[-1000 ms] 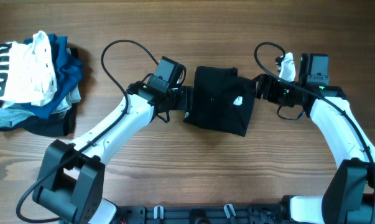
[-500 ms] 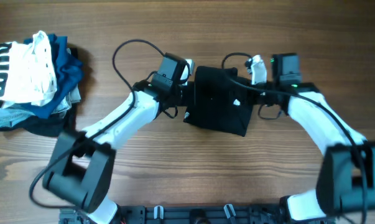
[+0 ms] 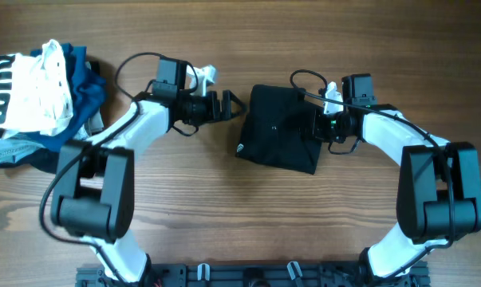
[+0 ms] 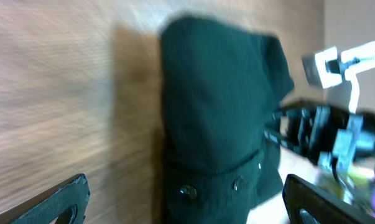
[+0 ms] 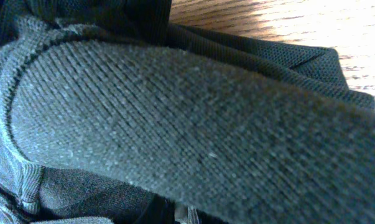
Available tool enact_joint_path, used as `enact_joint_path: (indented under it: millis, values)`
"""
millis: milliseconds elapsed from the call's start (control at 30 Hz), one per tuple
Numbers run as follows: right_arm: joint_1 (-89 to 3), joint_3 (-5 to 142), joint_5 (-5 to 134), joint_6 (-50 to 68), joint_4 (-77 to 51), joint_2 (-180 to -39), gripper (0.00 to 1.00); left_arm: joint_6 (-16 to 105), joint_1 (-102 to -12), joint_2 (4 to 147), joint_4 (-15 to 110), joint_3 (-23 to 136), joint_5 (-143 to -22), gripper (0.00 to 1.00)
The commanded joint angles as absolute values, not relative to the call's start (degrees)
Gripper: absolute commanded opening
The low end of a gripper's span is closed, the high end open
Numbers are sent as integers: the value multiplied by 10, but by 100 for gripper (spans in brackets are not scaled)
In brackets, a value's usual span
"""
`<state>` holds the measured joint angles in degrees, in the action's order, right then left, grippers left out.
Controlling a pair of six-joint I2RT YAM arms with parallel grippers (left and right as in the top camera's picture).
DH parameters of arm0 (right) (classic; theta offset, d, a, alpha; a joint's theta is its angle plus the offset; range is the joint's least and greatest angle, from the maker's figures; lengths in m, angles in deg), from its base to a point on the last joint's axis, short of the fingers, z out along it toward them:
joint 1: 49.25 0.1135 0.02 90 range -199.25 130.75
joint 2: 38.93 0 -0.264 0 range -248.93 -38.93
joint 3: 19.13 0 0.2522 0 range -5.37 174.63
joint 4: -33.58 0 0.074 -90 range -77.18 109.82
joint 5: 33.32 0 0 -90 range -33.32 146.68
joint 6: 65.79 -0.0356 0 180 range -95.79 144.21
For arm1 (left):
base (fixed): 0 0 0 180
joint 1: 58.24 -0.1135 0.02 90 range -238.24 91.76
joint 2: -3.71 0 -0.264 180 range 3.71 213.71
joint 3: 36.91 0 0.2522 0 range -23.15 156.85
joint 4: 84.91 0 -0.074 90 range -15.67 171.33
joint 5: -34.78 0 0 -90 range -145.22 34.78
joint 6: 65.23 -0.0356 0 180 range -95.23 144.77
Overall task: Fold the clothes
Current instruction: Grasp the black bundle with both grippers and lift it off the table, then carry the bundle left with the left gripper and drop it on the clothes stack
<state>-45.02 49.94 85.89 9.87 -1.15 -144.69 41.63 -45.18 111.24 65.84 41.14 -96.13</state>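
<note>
Tabletop (image 3: 240, 215) separates garment (image 3: 276, 131) edge from left end effector (image 3: 235, 104).

A dark cloth (image 5: 175, 112) fills almost the whole view. It is very close, so its tiny knit bumps show. A thick fold runs across the middle from left to right. A stitched seam (image 5: 27, 180) curves down the left side. A bit of the wooden counter (image 5: 280, 22) shows at the top right.

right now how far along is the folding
Done: the black garment lies folded mid-table. In hand: the right gripper is at its right edge, grip unclear; the left gripper is open, apart from it. Left: the clothes pile at far left, unfolded.
</note>
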Motion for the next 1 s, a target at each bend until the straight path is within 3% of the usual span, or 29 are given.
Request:
enact_joint_path:
  millis: [0, 233, 400, 600, 733, 967]
  values:
    - [-449, 489, 824, 92, -16, -1482, 8, 367, -450, 1186, 669, 415, -1073, 99]
    - [-449, 489, 824, 90, -14, -1482, 8, 372, -416, 1210, 695, 415, -1071, 96]
    - [-449, 489, 824, 90, -14, -1482, 8, 469, -348, 1221, 733, 415, -946, 93]
    - [-449, 489, 824, 91, -14, -1482, 8, 535, -332, 1228, 821, 415, -944, 59]
    - [-449, 489, 824, 90, -19, -1475, 6, 535, -327, 1227, 837, 415, -945, 4]
    - [-460, 494, 851, 73, -79, -1328, 8, 507, -438, 1106, 814, 415, -998, 4]
